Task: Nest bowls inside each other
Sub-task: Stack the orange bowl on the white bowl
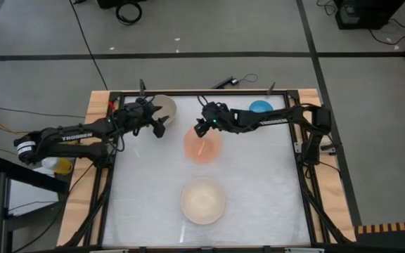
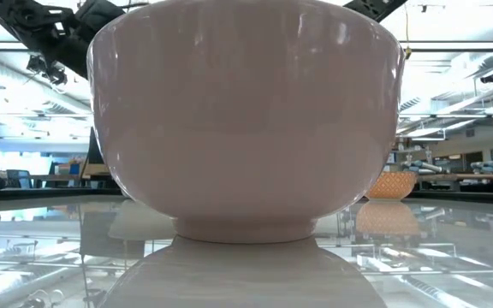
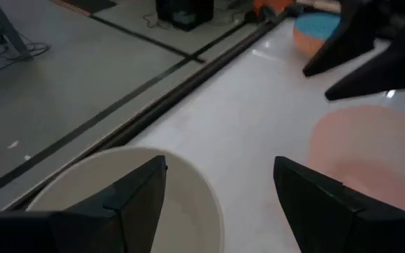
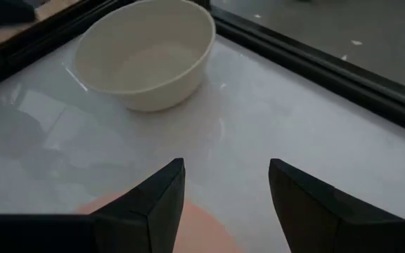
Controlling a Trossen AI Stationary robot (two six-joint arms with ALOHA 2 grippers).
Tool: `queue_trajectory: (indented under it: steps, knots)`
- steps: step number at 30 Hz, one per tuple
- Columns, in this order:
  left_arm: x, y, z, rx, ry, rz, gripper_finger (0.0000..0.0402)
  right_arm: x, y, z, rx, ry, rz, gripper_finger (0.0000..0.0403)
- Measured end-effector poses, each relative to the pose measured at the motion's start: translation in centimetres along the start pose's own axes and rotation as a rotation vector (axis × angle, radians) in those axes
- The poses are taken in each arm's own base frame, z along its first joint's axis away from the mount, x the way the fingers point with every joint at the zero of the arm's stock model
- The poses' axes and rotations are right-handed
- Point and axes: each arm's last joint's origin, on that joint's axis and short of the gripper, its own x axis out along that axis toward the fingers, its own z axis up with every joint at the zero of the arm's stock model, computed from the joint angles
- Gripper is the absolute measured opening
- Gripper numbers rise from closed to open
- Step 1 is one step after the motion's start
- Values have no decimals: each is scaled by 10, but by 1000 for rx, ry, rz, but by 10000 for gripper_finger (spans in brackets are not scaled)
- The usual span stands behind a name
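Four bowls stand upright on their bases on the white table. The beige-tan bowl (image 1: 167, 105) is at the far left, the blue bowl (image 1: 261, 107) at the far right, the peach-orange bowl (image 1: 202, 146) in the middle and the cream-white bowl (image 1: 202, 202) near the front. My left gripper (image 1: 159, 125) hangs open above the beige-tan bowl's near rim (image 3: 188, 176); one finger is over the rim, the other over bare table. My right gripper (image 1: 200, 128) hangs open above the peach-orange bowl's far edge (image 4: 195, 228).
A dark frame (image 1: 202, 92) borders the table on all sides. In the low view the cream-white bowl (image 2: 246, 120) fills most of the picture, with the blue bowl's orange outside (image 2: 392, 184) behind it. Bare table lies to the left and right of the cream-white bowl.
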Motion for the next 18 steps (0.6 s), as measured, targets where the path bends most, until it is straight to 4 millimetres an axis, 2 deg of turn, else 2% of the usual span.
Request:
queue_trajectory:
  steps: [9,14,18]
  knots:
    - [20,-5,-6,88,25,-40,265,25,14,6,-13,24,32,213]
    - [20,-3,-7,100,37,-24,265,37,17,15,-32,58,23,213]
    - [17,-3,-5,101,28,-25,265,38,11,5,-103,187,-32,213]
